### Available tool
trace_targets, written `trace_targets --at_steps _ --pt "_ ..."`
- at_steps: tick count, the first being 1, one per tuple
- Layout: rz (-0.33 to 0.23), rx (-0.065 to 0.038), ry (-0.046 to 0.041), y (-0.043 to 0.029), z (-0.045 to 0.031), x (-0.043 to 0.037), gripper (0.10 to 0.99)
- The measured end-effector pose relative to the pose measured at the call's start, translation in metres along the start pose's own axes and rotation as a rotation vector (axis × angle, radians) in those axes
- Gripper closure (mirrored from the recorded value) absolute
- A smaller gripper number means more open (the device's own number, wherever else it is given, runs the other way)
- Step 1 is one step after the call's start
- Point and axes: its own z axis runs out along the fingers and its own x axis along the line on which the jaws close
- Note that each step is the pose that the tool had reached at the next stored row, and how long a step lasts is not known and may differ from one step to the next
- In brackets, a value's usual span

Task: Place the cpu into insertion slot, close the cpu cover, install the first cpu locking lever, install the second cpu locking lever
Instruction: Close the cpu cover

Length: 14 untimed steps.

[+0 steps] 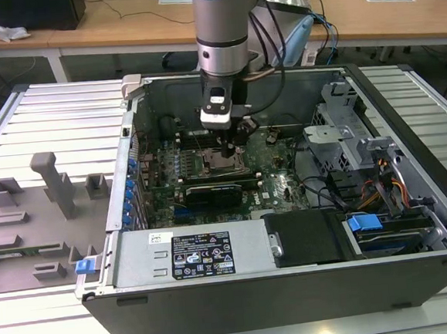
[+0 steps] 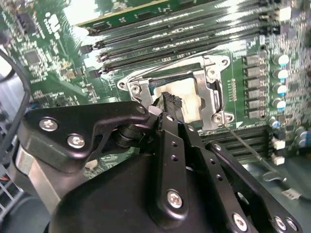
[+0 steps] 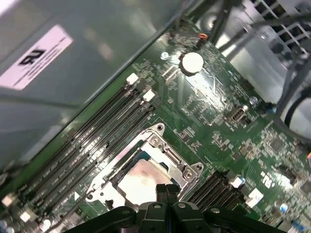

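Now your black gripper [image 3: 167,188] is clenched, fingertips pressed together on nothing, just above the dull silver square cpu [image 3: 141,177]. That chip sits in the dark square insertion slot [image 2: 175,80], the grey metal windowed cpu cover [image 3: 160,142] lying down around it, mid-board on the green motherboard [image 3: 214,121].

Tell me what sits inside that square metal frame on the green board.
The cpu, its dull silver top showing through the window of the cpu cover. The fingers hide one edge; the pins underneath are covered.
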Motion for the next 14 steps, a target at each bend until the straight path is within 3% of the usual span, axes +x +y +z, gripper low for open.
trace_targets --at_steps 7,14 --pt "-0.174 -0.011 -0.0071 0.0001 0.0003 0.0001 0.98" --pt "-0.295 -0.018 -0.0127 0.0003 0.0005 0.0004 0.98"
